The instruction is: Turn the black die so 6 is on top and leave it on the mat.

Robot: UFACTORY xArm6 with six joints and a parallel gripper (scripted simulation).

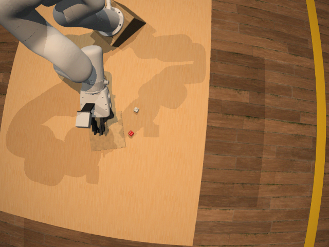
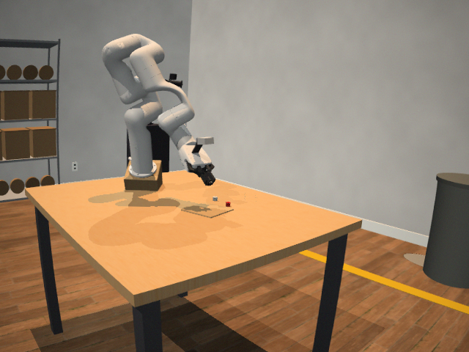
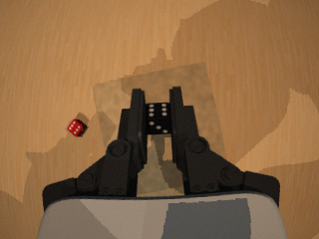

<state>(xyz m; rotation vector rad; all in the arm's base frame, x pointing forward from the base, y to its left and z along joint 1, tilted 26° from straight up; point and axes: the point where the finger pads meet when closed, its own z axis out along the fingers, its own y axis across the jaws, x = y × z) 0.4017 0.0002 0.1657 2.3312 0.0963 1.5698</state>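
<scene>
My gripper (image 3: 158, 104) is shut on the black die (image 3: 158, 119) and holds it in the air above the tan mat (image 3: 159, 100). The die's face toward the wrist camera shows six white pips. In the overhead view the gripper (image 1: 97, 130) hangs over the left part of the mat (image 1: 107, 133). In the side view the gripper (image 2: 208, 180) is tilted and well above the mat (image 2: 206, 210); the die is too small to make out there.
A red die (image 1: 130, 133) lies on the table just right of the mat; it also shows in the wrist view (image 3: 76, 126). A white die (image 1: 135, 109) lies farther back right. The arm's base block (image 1: 121, 23) stands at the back.
</scene>
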